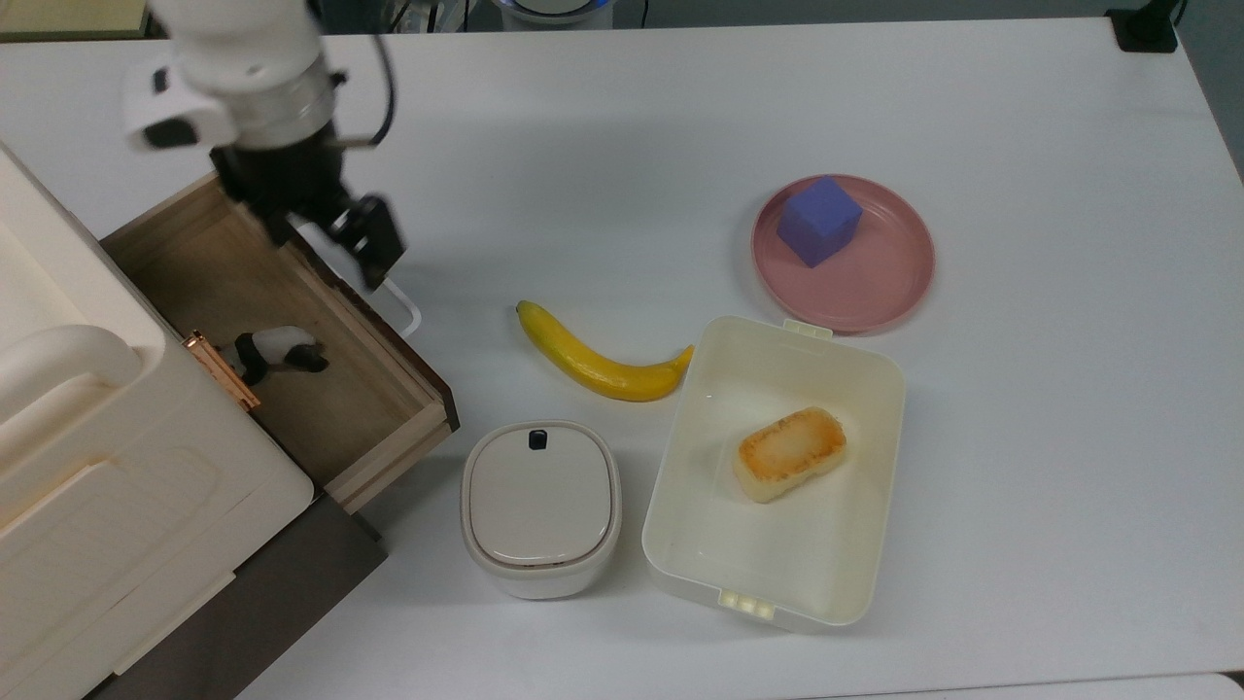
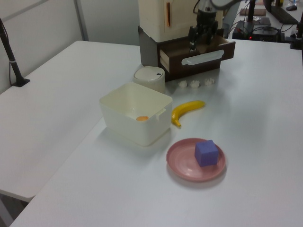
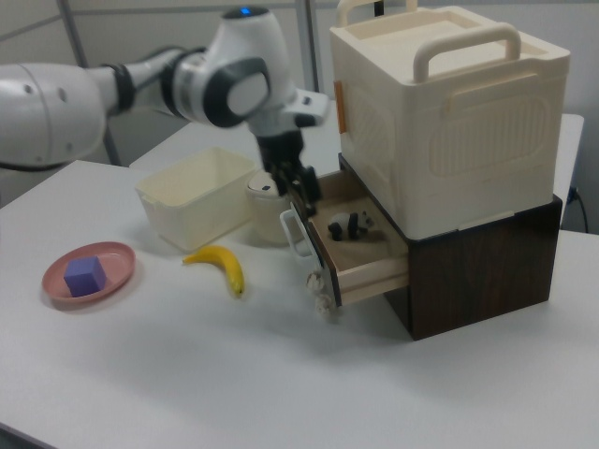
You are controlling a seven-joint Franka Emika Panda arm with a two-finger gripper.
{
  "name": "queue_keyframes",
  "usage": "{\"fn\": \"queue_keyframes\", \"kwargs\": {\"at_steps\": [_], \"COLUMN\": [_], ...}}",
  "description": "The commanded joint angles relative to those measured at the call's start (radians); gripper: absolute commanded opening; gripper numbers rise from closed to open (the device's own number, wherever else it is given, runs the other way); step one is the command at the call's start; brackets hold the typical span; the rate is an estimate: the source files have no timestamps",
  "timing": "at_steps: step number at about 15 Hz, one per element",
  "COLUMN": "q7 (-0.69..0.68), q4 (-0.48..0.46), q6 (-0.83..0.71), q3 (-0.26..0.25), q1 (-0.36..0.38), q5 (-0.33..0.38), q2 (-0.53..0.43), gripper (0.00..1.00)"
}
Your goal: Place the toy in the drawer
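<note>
The toy (image 1: 277, 351), a small black-and-white panda, lies on the floor of the open drawer (image 1: 389, 455), close to the cabinet. In the right view the toy (image 3: 350, 225) rests inside the wooden drawer (image 3: 371, 272). My gripper (image 1: 328, 237) hangs open above the drawer's dark front panel and white loop handle (image 1: 405, 312), apart from the toy and holding nothing. The right view has the gripper (image 3: 298, 185) just over the drawer's front edge. In the left view the gripper (image 2: 199, 36) hovers above the drawer (image 2: 203, 59).
A cream box (image 1: 87, 467) sits on the dark cabinet above the drawer. A lidded white container (image 1: 540, 506), a banana (image 1: 593, 362) and a cream tub (image 1: 880, 389) holding a bread piece (image 1: 789, 453) lie nearby. A pink plate (image 1: 875, 282) carries a purple cube (image 1: 819, 220).
</note>
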Motion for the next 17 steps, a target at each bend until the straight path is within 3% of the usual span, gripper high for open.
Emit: {"fn": "queue_keyframes", "kwargs": {"at_steps": [1, 4, 6, 17], "q7": [-0.080, -0.120, -0.144, -0.186], "q4": [-0.031, -0.037, -0.058, -0.086], "q6": [-0.236, -0.378, -0.396, -0.305], "q3": [-0.002, -0.002, -0.002, -0.004], "q1": [0.080, 0.141, 0.175, 0.170], "q5": [-0.007, -0.006, -0.006, -0.001], "q2": [-0.110, -0.171, -0.214, -0.244], "gripper": [1.00, 1.00, 1.00, 1.00]}}
